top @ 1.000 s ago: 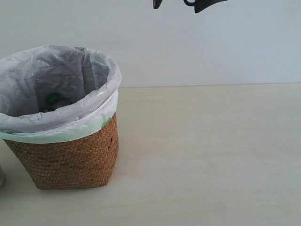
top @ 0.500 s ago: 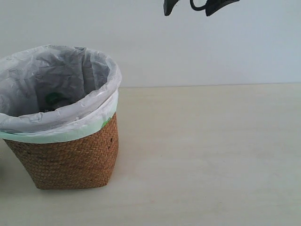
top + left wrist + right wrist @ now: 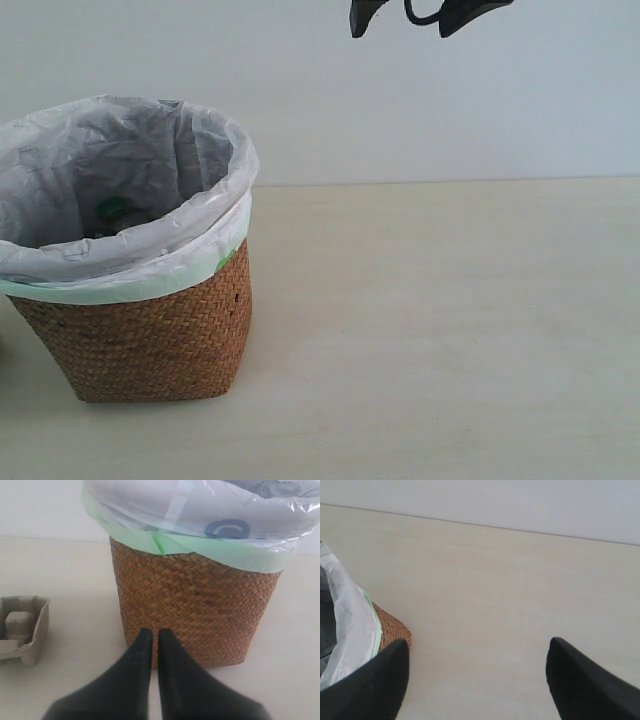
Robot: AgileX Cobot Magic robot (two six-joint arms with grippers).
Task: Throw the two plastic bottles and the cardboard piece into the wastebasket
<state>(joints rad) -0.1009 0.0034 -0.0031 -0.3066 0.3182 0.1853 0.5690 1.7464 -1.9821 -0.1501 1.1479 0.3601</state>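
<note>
The wastebasket (image 3: 150,335) is brown wicker with a pale plastic liner (image 3: 215,215) folded over its rim, and stands at the left of the table. The cardboard piece (image 3: 22,627), a small beige pulp tray, lies on the table beside the wastebasket (image 3: 200,605). My left gripper (image 3: 154,632) is shut on nothing, well above the table and facing the basket's wicker wall. High above the table and right of the basket, my right gripper (image 3: 402,22) is open and empty. Its wrist view shows the gripper (image 3: 477,647) over bare table, with the basket's corner (image 3: 392,627) beside one finger. The two plastic bottles are out of view.
The light wooden table (image 3: 450,320) stretches to the right of the basket. A pale wall (image 3: 450,110) closes the far side. A green round mark (image 3: 112,210) shows on the liner inside the basket.
In the exterior view my right gripper has shifted a little to the right along the top edge. A small grey shape at the lower left edge is now mostly out of view. The basket has not moved.
</note>
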